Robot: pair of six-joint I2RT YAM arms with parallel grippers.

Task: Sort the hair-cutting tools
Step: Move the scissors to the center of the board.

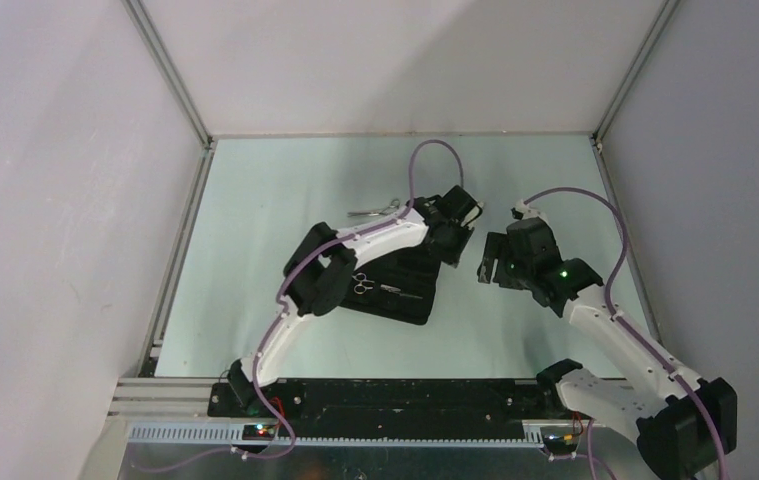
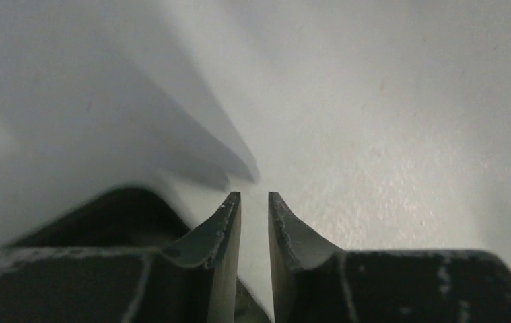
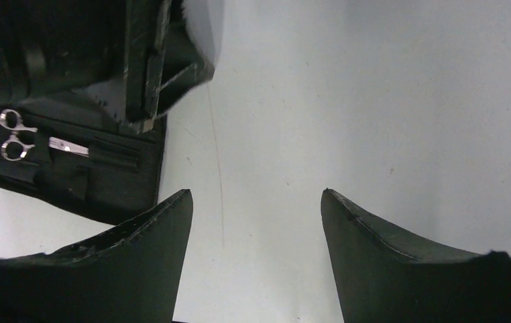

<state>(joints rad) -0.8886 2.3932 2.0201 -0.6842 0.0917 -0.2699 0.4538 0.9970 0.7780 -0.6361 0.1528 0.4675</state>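
Note:
One pair of silver scissors (image 1: 375,210) lies on the table behind my left arm. A second pair (image 1: 362,283) sits in the open black case (image 1: 410,300); the right wrist view shows its ring handles (image 3: 11,134) in the case (image 3: 104,185). I cannot make out either black comb. My left gripper (image 1: 460,215) hovers over bare table just past the case's far right corner, its jaws (image 2: 254,196) a thin gap apart with nothing between them. My right gripper (image 1: 488,262) is open and empty (image 3: 256,195) over bare table to the right of the case.
The pale table (image 1: 255,250) is walled on the left, back and right by white panels. A metal rail (image 1: 180,260) runs along its left edge. My left arm's elbow (image 1: 320,275) hangs over the case's left part.

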